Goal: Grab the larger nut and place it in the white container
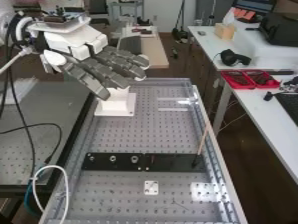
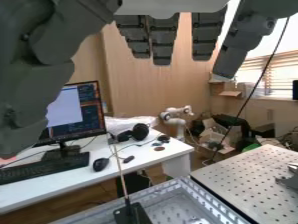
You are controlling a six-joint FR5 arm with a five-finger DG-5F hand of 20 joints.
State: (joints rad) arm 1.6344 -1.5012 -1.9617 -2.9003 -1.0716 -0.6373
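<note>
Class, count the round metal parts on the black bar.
3, in a row on the bar: smaller nut nearest one end, then the larger nut, then the bearing.

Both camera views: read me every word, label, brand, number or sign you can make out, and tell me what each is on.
There is no text I can read in either view.
Monitor: marks on its screen, too small to read.
Keyboard: key markings, too small to read.
Flat black bar: no lettering I can make out.
Hand: no lettering I can make out.
</note>
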